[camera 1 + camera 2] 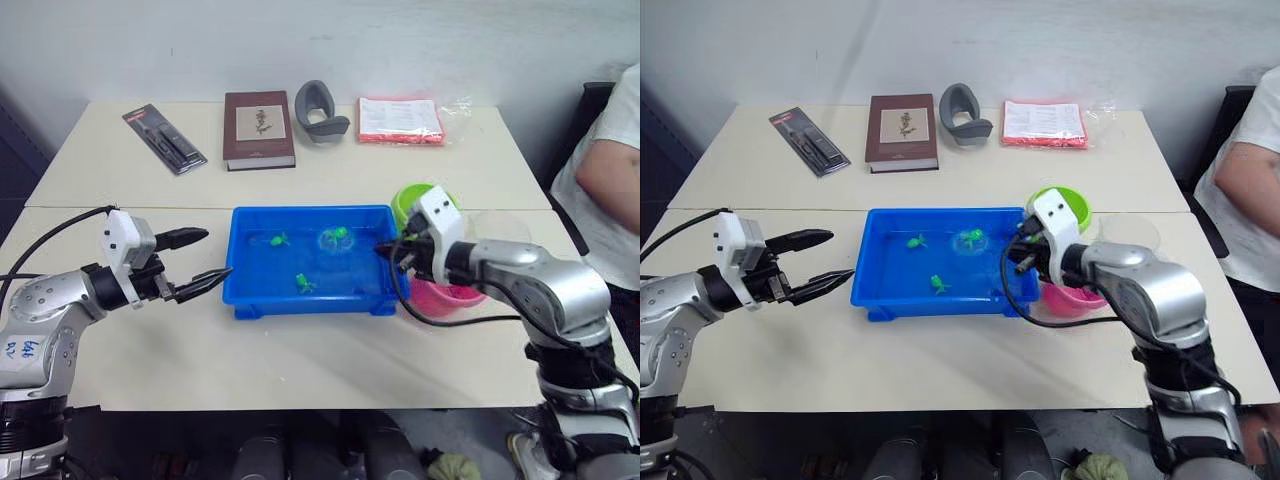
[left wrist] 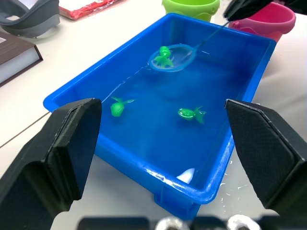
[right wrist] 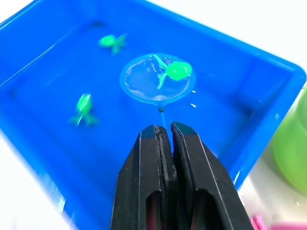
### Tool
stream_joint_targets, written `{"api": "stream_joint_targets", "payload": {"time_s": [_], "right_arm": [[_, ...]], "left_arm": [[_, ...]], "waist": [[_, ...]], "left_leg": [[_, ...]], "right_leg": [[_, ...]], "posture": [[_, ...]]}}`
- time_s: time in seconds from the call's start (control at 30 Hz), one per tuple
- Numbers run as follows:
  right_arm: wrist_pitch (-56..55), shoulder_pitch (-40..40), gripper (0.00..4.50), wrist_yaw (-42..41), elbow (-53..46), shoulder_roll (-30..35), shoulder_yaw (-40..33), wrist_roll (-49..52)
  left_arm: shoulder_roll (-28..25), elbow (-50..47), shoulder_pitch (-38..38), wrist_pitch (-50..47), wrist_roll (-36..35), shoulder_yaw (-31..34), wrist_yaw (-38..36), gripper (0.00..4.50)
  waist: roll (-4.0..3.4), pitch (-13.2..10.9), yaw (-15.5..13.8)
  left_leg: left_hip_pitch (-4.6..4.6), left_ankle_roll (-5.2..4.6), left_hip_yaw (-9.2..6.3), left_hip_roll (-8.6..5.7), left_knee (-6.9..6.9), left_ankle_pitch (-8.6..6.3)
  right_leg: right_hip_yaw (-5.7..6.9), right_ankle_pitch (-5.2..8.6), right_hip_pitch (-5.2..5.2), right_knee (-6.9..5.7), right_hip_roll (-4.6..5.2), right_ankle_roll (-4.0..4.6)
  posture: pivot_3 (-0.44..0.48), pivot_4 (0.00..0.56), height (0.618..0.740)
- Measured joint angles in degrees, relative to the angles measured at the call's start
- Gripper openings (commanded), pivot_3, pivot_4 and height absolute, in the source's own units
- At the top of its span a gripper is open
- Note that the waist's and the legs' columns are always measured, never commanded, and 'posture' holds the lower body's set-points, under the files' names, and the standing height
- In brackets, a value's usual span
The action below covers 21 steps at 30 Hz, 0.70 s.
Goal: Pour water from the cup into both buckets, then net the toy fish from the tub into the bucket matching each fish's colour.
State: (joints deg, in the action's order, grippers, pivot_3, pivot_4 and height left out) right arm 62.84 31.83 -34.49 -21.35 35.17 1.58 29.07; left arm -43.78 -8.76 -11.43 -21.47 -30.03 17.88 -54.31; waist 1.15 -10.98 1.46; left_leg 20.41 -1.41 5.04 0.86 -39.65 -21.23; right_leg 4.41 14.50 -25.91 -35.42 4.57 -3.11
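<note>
Now the right gripper [image 3: 163, 132], clamped on the net [image 3: 157, 79] handle, holds its hoop under a green fish [image 3: 178, 71] in the tub [image 3: 268, 91]; lift level toward the green bucket [image 1: 412, 199] behind it.

One blue tub [image 1: 250, 300] on the desk [image 1: 300, 370], and three green toy fish in it: one [image 1: 278, 239] toward the tub's far left, one [image 1: 303, 283] nearer the tub's front rim, and one [image 3: 178, 71] lying in the hoop of the single net [image 3: 139, 84]. No pink fish can be made out among them. Two buckets just right of the tub: one lime green [image 1: 408, 197], one pink [image 1: 450, 297]. Two robot hands: the left hand [image 1: 200, 262] just left of the tub, the right hand [image 3: 163, 136] at the tub's right end. Beyond the tub, four loose items: one black blister pack [image 1: 164, 138], one brown book [image 1: 258, 128], one grey curved holder [image 1: 319, 110], one bagged red-edged pad [image 1: 400, 120]. One person's arm [image 1: 612, 175] well right of the tub.
</note>
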Motion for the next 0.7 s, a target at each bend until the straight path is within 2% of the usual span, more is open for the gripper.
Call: {"api": "stream_joint_targets", "payload": {"time_s": [0.17, 0.33, 0.43, 0.6, 0.7], "right_arm": [[-1.1, -4.8, 0.0, -1.0, -3.1, 3.1, -3.2, 0.9], [-6.7, -8.8, 0.0, -0.7, -6.0, 1.3, -8.4, 2.3], [-10.4, -10.3, 0.0, -2.2, -7.2, 2.5, -13.1, 3.7], [-14.5, -9.5, 0.0, -4.7, -4.1, 5.7, -16.6, 4.2], [-16.4, -8.0, 0.0, -5.3, 1.2, 6.8, -17.7, 4.0]], "left_arm": [[0.0, 0.1, -0.9, 0.6, 0.1, -0.5, -0.3, 4.43], [0.1, 0.6, -3.1, 1.5, 0.2, -0.4, 0.6, 4.43], [0.1, 0.7, -5.2, 1.3, 1.0, -1.5, 1.6, 4.43], [0.4, 0.7, -7.0, -0.1, 1.3, -3.5, 2.5, 4.43], [0.9, 0.7, -8.9, -0.7, 1.2, -4.0, 3.1, 4.43]], "waist": [[0.0, 0.0, 0.0], [0.0, 0.0, 0.0], [0.0, 0.0, -0.1], [0.0, 0.0, -0.2], [0.0, 0.0, -0.1]], "left_leg": [[-0.04, 0.03, 0.01, 0.0, 0.0, 0.01], [-0.11, 0.07, 0.06, 0.0, -0.01, 0.04], [-0.13, 0.08, 0.05, 0.0, 0.0, 0.04], [-0.14, 0.06, 0.05, -0.01, 0.0, 0.04], [-0.16, 0.05, 0.08, -0.01, -0.01, 0.04]], "right_leg": [[-0.02, 0.0, 0.0, 0.0, 0.0, 0.01], [-0.07, 0.0, 0.0, 0.0, 0.0, 0.01], [-0.07, 0.0, 0.03, 0.0, 0.0, 0.01], [-0.06, 0.0, 0.08, 0.0, 0.0, 0.0], [-0.08, 0.0, 0.08, -0.01, -0.01, 0.0]], "posture": [[0.0, 0.15, 0.74], [0.0, 0.15, 0.74], [0.0, 0.15, 0.74], [0.0, 0.15, 0.74], [0.0, 0.15, 0.74]]}}
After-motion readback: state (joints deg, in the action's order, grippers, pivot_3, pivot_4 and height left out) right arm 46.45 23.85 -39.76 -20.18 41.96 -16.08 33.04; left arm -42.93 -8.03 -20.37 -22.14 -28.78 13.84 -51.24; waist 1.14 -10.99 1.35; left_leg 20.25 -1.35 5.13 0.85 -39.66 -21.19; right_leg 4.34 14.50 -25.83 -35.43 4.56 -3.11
